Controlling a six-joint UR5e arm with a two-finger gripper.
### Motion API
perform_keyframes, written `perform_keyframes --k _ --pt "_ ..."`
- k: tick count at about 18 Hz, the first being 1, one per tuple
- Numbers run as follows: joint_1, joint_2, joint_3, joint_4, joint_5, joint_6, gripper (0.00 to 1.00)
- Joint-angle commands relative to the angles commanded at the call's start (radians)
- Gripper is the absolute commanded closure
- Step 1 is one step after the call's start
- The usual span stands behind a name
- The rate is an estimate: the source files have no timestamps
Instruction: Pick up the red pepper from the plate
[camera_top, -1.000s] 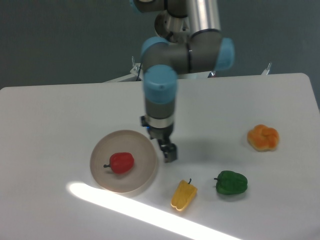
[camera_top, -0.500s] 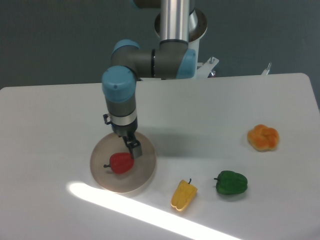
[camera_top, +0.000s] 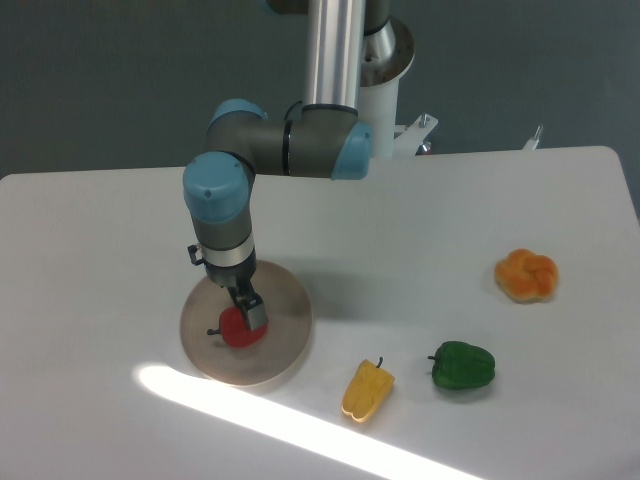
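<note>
1. Hanging low over the plate (camera_top: 290, 310), the gripper (camera_top: 249, 313) sits right on top of the red pepper (camera_top: 234, 330), hiding part of it.
2. From where I stand I cannot tell whether the jaws are spread around the pepper or closed on it; only one dark finger shows clearly.
3. That pepper lies left of the plate's middle, resting on it, its dark stem poking out left.
4. Judging by this, the reach is done; closing and lifting remain.
5. Elsewhere on the counter (camera_top: 100, 230), a yellow pepper (camera_top: 367, 390), a green pepper (camera_top: 463, 366) and an orange piece (camera_top: 526, 275) lie well apart from the plate.
</note>
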Motion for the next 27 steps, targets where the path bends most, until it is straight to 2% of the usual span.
perform_keyframes --k 6,27 --pt "-0.005 -0.025 0.035 -0.002 0.000 0.000 0.00" --pt "-0.008 -0.061 0.038 0.000 -0.002 0.015 0.00"
